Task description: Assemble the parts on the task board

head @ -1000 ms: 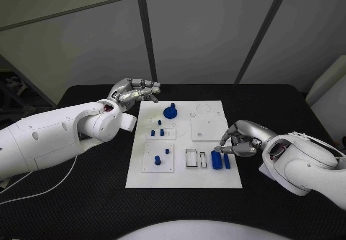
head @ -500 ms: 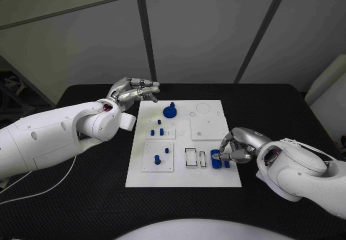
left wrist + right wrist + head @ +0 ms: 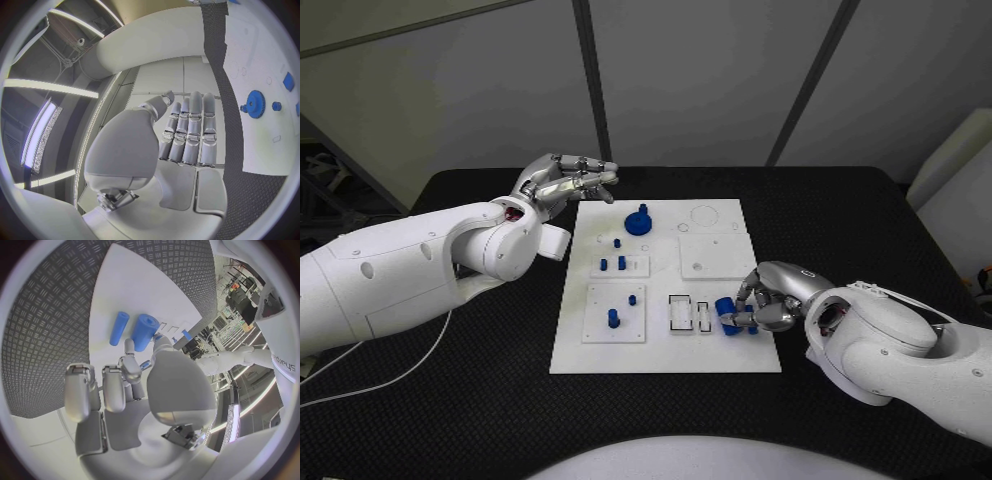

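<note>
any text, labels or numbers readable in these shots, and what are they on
White arm casing at the rim of the right wrist view: dark lettering, cut off and too small to read for certain.
Task board: no words, labels or numbers to be read.
Blue parts: no markings to be seen.

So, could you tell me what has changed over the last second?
The right hand has moved in toward the robot along the task board edge and come down onto the two blue cylinders, its fingers now touching the thicker one; whether it grips it is unclear. The left hand stayed at the board's far corner, and the blue gear stayed put.
</note>
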You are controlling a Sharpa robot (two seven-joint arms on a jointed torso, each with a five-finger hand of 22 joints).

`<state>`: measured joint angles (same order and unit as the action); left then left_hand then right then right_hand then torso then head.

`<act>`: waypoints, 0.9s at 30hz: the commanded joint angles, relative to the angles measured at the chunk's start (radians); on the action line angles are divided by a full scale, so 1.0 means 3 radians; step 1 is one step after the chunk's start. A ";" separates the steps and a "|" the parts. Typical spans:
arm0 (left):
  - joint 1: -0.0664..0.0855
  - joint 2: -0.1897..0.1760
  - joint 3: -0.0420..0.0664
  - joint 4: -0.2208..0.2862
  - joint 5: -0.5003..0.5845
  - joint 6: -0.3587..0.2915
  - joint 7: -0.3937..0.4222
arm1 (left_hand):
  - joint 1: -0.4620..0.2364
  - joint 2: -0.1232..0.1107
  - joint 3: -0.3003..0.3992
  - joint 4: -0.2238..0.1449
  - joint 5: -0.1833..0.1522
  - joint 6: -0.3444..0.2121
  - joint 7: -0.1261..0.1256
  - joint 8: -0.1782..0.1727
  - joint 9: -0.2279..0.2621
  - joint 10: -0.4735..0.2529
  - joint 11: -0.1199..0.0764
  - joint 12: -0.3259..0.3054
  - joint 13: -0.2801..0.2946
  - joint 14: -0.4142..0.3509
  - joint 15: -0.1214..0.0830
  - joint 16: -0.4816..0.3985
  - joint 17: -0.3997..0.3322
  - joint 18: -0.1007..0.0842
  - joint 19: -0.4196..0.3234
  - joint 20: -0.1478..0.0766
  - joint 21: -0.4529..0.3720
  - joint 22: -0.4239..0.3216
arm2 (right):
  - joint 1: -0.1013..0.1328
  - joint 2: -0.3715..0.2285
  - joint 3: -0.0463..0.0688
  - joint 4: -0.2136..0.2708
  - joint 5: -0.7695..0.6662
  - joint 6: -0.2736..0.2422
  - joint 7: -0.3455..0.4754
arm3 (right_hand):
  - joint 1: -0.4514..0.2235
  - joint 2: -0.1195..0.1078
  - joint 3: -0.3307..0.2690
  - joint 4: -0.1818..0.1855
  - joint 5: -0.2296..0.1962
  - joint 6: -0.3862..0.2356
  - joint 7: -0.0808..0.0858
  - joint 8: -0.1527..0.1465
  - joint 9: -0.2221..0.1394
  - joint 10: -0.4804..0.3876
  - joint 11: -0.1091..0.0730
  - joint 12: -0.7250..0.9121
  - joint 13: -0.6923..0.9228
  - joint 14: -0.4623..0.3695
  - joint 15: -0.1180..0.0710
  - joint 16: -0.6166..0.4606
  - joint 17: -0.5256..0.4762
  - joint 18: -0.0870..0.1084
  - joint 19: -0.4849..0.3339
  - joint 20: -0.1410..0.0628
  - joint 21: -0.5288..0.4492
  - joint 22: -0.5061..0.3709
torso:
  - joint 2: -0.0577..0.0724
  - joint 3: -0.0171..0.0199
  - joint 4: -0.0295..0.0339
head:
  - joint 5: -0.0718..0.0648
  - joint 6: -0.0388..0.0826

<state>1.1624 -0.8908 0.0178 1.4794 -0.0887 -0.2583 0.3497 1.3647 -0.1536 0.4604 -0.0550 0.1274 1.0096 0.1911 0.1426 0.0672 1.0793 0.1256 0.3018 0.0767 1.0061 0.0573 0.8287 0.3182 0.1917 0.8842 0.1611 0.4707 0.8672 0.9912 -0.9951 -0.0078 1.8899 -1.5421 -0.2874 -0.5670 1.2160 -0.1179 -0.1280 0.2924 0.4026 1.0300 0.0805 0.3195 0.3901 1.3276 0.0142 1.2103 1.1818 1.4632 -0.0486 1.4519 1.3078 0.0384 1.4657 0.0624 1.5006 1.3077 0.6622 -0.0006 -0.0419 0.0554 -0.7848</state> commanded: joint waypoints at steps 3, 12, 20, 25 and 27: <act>-0.0004 0.0004 0.0002 -0.0004 0.0011 0.0052 0.0020 | -0.0009 0.0019 -0.0019 -0.0004 0.0019 -0.0011 0.0018 -0.0007 -0.0002 -0.0024 0.0004 0.0021 -0.0004 0.0005 0.0011 -0.0022 -0.0004 -0.0040 -0.0005 0.0015 -0.0016 -0.0003 | -0.0041 0.0074 -0.0001 -0.0053 -0.0079 0.0073 -0.0059 | -0.0014 0.0008 -0.0027 -0.0002 -0.0022 -0.0033 0.0006 0.0024 0.0027 0.0013 -0.0020 -0.0018 0.0005 0.0215 -0.0026 -0.0008 0.0108 -0.0040 0.0094 -0.0012 0.0001 0.0581 | 0.0004 0.0002 0.0008 | -0.0008 0.0004; -0.0016 0.0006 0.0002 -0.0006 0.0011 0.0062 0.0014 | -0.0015 0.0021 -0.0023 0.0000 0.0019 -0.0013 0.0019 -0.0007 -0.0002 -0.0026 0.0005 0.0023 -0.0004 0.0005 0.0012 -0.0023 -0.0005 -0.0040 -0.0005 0.0017 -0.0020 -0.0006 | -0.0096 0.0180 -0.0002 -0.0153 -0.0098 0.0103 -0.0073 | 0.0015 0.0023 -0.0039 -0.0006 -0.0030 -0.0057 0.0005 0.0045 0.0070 0.0007 -0.0020 -0.0030 0.0006 0.0215 -0.0027 -0.0008 0.0110 -0.0039 0.0092 -0.0014 -0.0001 0.0580 | 0.0005 -0.0002 0.0004 | -0.0001 0.0008; -0.0021 0.0004 0.0002 -0.0006 0.0011 0.0067 0.0010 | -0.0015 0.0021 -0.0023 0.0000 0.0019 -0.0013 0.0019 -0.0007 -0.0002 -0.0026 0.0005 0.0023 -0.0004 0.0005 0.0012 -0.0023 -0.0005 -0.0040 -0.0005 0.0017 -0.0020 -0.0006 | -0.0105 0.0189 -0.0002 -0.0161 -0.0103 0.0018 -0.0082 | 0.0069 0.0090 -0.0048 -0.0007 0.0047 -0.0079 -0.0003 0.0101 0.0164 0.0024 -0.0028 -0.0023 0.0040 0.0216 -0.0032 -0.0007 0.0114 -0.0041 0.0096 -0.0018 0.0002 0.0585 | 0.0003 -0.0003 0.0004 | -0.0001 0.0018; -0.0024 0.0000 0.0002 -0.0006 0.0011 0.0068 0.0008 | -0.0015 0.0021 -0.0023 0.0000 0.0019 -0.0013 0.0019 -0.0007 -0.0002 -0.0026 0.0005 0.0023 -0.0004 0.0005 0.0012 -0.0023 -0.0005 -0.0040 -0.0005 0.0017 -0.0020 -0.0006 | -0.0106 0.0144 -0.0002 -0.0089 -0.0098 -0.0154 -0.0073 | 0.0121 0.0153 -0.0050 -0.0014 0.0168 -0.0080 -0.0018 0.0151 0.0242 0.0072 -0.0042 0.0025 0.0106 0.0224 -0.0043 0.0010 0.0146 -0.0048 0.0118 -0.0027 0.0021 0.0610 | 0.0001 -0.0001 0.0000 | 0.0002 0.0024; -0.0026 -0.0001 0.0002 -0.0006 0.0011 0.0068 0.0008 | -0.0015 0.0021 -0.0023 0.0000 0.0019 -0.0013 0.0019 -0.0007 -0.0002 -0.0026 0.0005 0.0023 -0.0004 0.0005 0.0012 -0.0023 -0.0005 -0.0040 -0.0005 0.0017 -0.0020 -0.0006 | -0.0106 0.0115 -0.0002 -0.0049 -0.0076 -0.0229 -0.0067 | 0.0154 0.0171 -0.0047 -0.0018 0.0215 -0.0087 -0.0022 0.0164 0.0268 0.0084 -0.0047 0.0036 0.0124 0.0226 -0.0047 0.0016 0.0156 -0.0049 0.0123 -0.0031 0.0025 0.0616 | 0.0000 -0.0002 0.0001 | -0.0002 0.0028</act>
<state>1.1536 -0.8909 0.0175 1.4769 -0.0880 -0.2505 0.3486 1.3647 -0.1536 0.4604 -0.0550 0.1274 1.0096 0.1911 0.1426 0.0672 1.0793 0.1256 0.3018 0.0767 1.0061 0.0573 0.8248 0.3176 0.1917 0.8842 0.1611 0.4707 0.8664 0.9610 -0.9565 -0.0062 1.8670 -1.5712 -0.3139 -0.5790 1.2609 -0.0731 -0.1406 0.2913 0.4622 1.0002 0.0742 0.3609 0.4590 1.3459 0.0002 1.2165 1.2173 1.4633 -0.0557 1.4519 1.3075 0.0385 1.4656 0.0624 1.5048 1.3076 0.6631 -0.0011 -0.0407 0.0554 -0.7774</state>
